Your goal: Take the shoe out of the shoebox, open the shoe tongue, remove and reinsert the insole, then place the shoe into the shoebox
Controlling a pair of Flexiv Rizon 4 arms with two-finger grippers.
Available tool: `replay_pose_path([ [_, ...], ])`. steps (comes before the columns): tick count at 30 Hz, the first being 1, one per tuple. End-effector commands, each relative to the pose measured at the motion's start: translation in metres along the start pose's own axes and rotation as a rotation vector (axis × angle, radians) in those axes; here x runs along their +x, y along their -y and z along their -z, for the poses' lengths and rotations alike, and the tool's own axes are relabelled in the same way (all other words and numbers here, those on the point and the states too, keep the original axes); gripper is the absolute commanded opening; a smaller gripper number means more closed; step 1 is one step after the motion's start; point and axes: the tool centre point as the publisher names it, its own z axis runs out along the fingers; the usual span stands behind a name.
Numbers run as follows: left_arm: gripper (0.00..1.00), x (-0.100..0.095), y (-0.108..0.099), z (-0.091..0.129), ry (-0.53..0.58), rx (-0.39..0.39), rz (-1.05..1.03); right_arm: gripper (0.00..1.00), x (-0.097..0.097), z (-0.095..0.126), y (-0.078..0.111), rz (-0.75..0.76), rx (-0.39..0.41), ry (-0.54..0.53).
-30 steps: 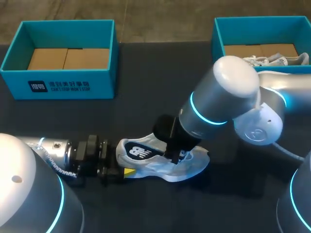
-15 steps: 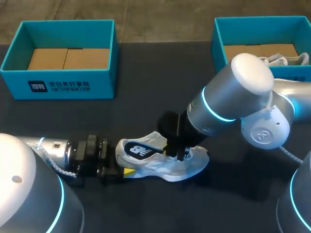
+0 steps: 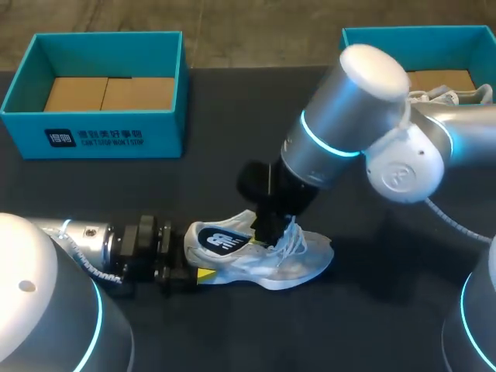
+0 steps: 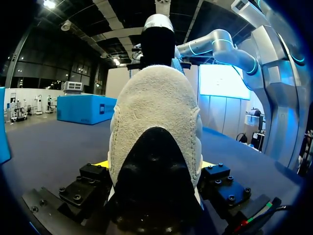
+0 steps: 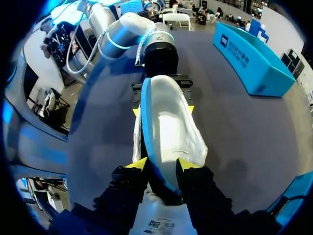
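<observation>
The left tool (image 4: 155, 165) grips the heel of the white shoe (image 3: 260, 260) from both sides, and the shoe rests on the dark desk (image 3: 232, 147) straight ahead of it. The right tool (image 5: 164, 166) stands over the shoe's opening. It is pinched narrow on a white, blue-edged piece running toward the heel. Whether that piece is the tongue or the insole cannot be told.
</observation>
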Motion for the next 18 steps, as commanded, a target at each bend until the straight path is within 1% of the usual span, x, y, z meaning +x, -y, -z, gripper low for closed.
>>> replay_pose_path([
  [1,0.0,0.0,0.0,0.0,0.001,0.0,0.0,0.31,-0.004,0.006,-0.003,-0.005,-0.001,-0.027],
  [4,0.0,0.0,0.0,0.0,0.001,0.0,0.0,0.31,-0.004,0.012,-0.008,-0.005,0.002,-0.051],
  [5,0.0,0.0,0.0,0.0,0.001,0.0,0.0,0.3,-0.003,0.014,-0.01,0.0,0.006,-0.055],
  [9,0.0,0.0,0.0,0.0,0.001,0.0,0.0,0.32,0.0,0.018,-0.02,0.017,0.017,-0.076],
  [11,0.0,0.0,0.0,0.0,0.001,0.0,0.0,0.35,0.002,0.019,-0.025,0.028,0.019,-0.095],
  [13,0.0,0.0,0.0,0.0,0.001,0.0,0.0,0.36,0.004,0.021,-0.03,0.028,0.025,-0.116],
  [15,0.0,0.0,0.0,0.0,0.001,0.0,0.0,0.27,0.006,0.024,-0.034,0.028,0.024,-0.132],
  [16,0.0,0.0,0.0,0.0,0.001,0.0,0.0,0.25,0.007,0.025,-0.036,0.027,0.025,-0.139],
  [18,0.0,0.0,0.0,0.0,0.001,0.0,0.0,0.25,0.009,0.028,-0.041,0.032,0.039,-0.147],
])
